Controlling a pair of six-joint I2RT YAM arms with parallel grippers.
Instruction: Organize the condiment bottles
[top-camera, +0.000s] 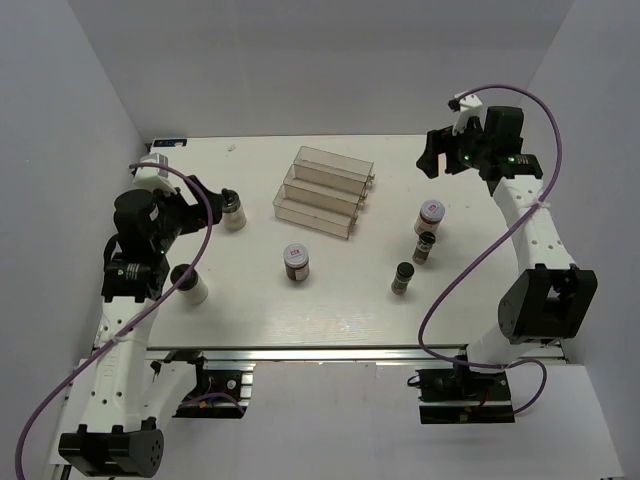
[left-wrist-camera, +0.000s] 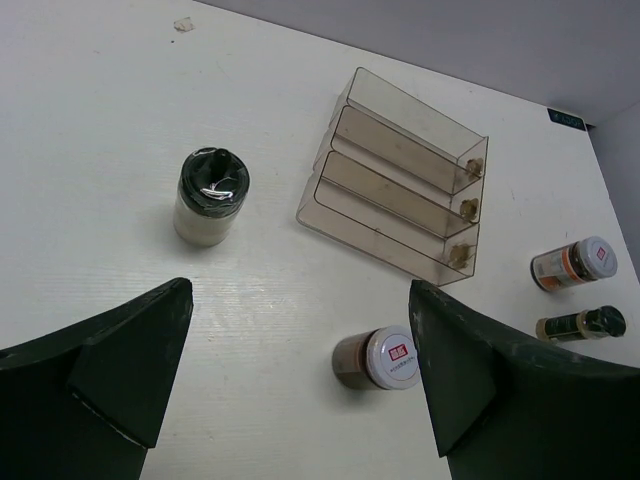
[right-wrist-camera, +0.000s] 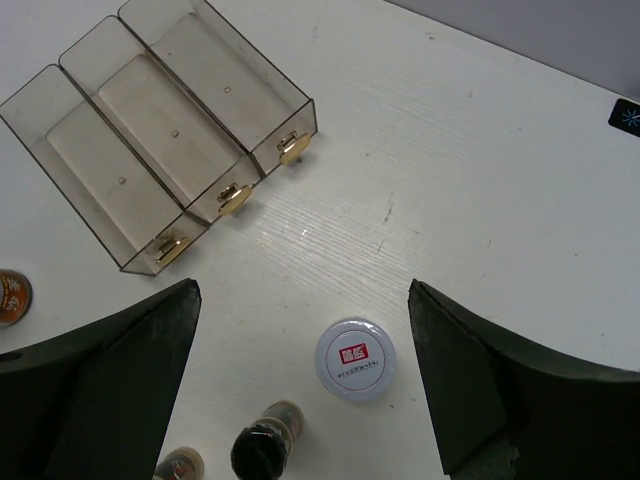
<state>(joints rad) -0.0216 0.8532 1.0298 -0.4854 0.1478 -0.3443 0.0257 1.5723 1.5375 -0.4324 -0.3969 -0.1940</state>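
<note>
While left claw (left-wrist-camera: 300, 295) and right claw (right-wrist-camera: 300, 290) hang released, empty: rack (top-camera: 322, 192) ctr frame; 2 whitish bottles (top-camera: 233, 210) far left; 2 squat jars (top-camera: 297, 262) ctr & right; 2 slim shakers (top-camera: 402, 277) lower right, all on surface (top-camera: 330, 315), outside rack.

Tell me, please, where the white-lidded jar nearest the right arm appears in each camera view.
Top external: the jar stands right of centre, to the right of the clear stepped rack.
Left wrist: near the right edge, right of the rack, just above a slim shaker.
Right wrist: bottom centre, lid facing the camera, below the rack.
Shared landmark: the rack, visible in all three views.
</note>
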